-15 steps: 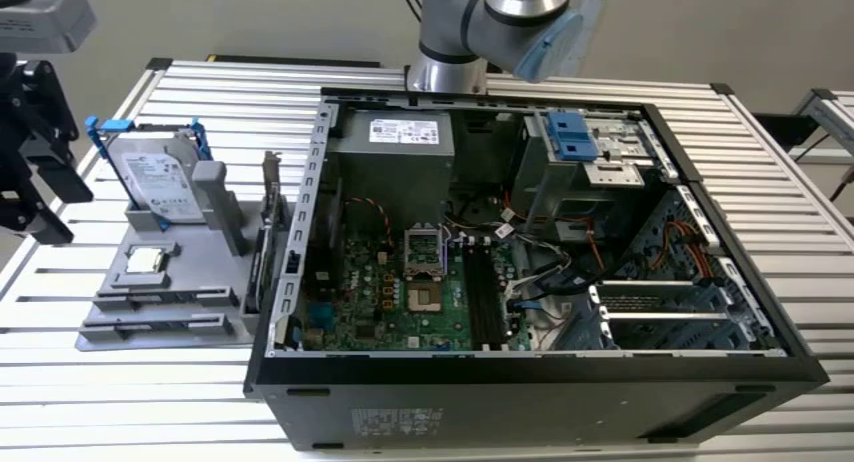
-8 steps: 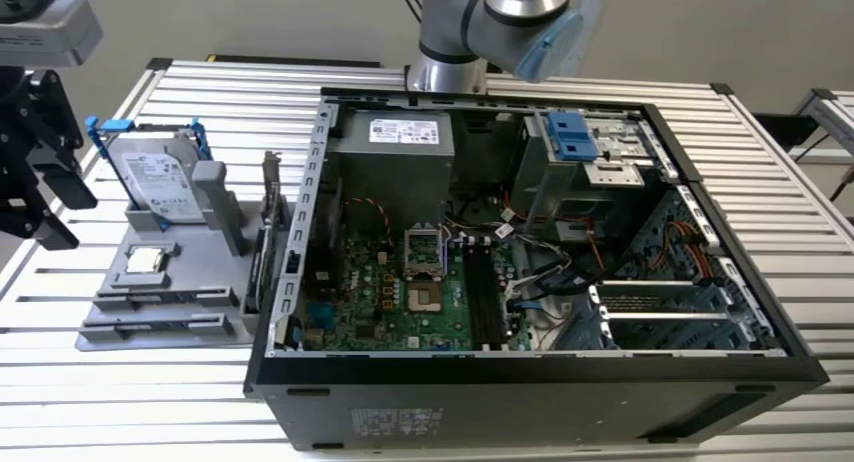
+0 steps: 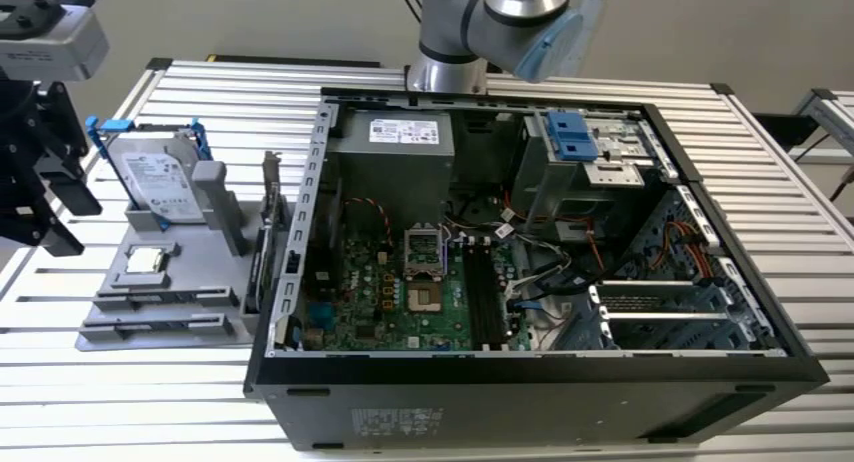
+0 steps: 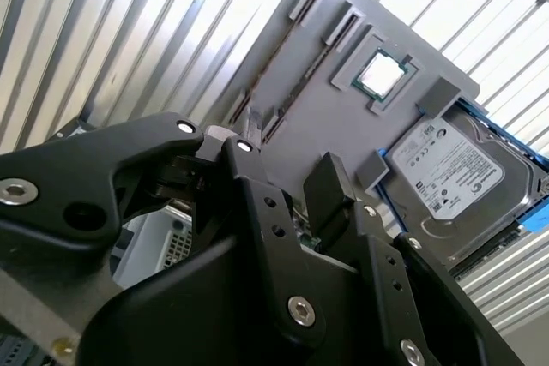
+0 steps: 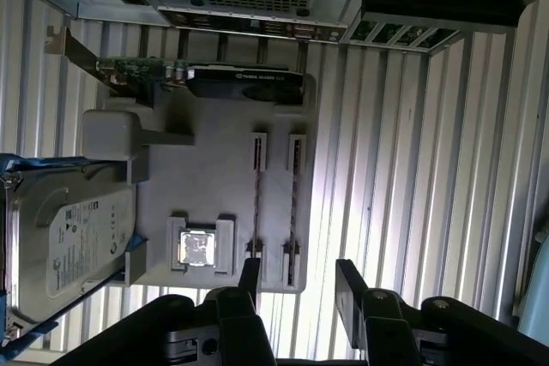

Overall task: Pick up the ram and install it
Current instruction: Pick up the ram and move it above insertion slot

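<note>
Claw (image 5: 298, 268) hovers near grey tray (image 5: 214, 173) (fingers (image 5: 350, 285) spread).

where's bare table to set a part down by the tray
In the exterior view, bare slatted table lies at lower left, between the grey tray and the table's near edge, and above the hard drive, up to the far edge. The tray and computer case are crowded.

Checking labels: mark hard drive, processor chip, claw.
hard drive (image 5: 81, 233), first wrist view, on its label.
processor chip (image 5: 196, 248), first wrist view, centre of silver lid.
claw (image 5: 298, 272), first wrist view, midway between fingertips.
</note>
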